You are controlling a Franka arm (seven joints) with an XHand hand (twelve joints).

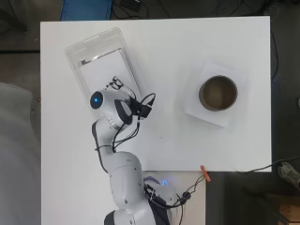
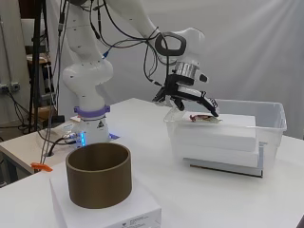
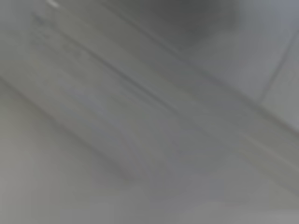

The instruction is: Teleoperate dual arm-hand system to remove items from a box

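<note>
Hand [image 2: 190,97] fingers splayed, relaxed, over small reddish packet [image 2: 203,118] on white slab inside clear plastic box [image 2: 266,128].

The arm [image 2: 90,76] arches up and over, wrist angled downward. The hand [image 2: 190,97] points down, fingers spread and relaxed.

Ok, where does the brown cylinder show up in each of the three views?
Overhead view: the brown cylinder sits right of centre on a white box, seen from above as an open ring.
Side view: at lower left, upright on the white box, nearest the camera.
Wrist view: not in it; only blurred pale surfaces.
Shared landmark: the clear bin, under the hand.
</note>
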